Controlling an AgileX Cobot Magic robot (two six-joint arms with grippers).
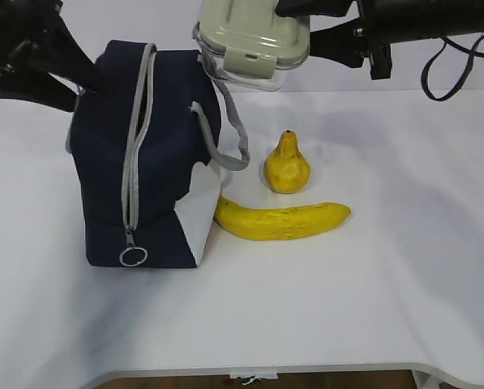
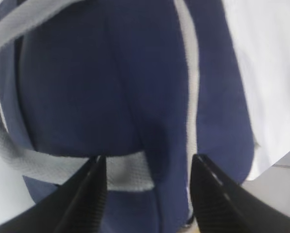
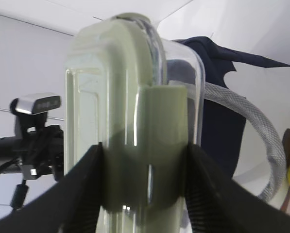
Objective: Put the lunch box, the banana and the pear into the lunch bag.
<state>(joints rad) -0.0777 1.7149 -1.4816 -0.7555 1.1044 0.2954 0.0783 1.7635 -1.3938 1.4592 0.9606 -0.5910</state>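
We have the lunch box (image 1: 251, 42) clamped in the right gripper (image 3: 145, 194), jaws pressed on its two sides across the green lid clip, box held in the air just above the right top corner of the lunch bag (image 1: 144, 154). The left gripper (image 2: 147, 194) sits at the bag's top left, jaws apart, straddling a grey handle strap (image 2: 62, 167); we can't tell if it grips anything. The bag's zipper (image 1: 136, 138) runs over the top and down the front, and only a narrow slit shows. The pear (image 1: 287, 164) and banana (image 1: 282, 220) lie on the table (image 1: 387, 284) right of the bag, the banana's end touching the bag's white panel. To do this step well, we'd want the left side spreading the opening wider first, then bring the box over the slit, long side aligned with the zipper, and lower it before letting go. The risk is the box catching on the zipper edge.
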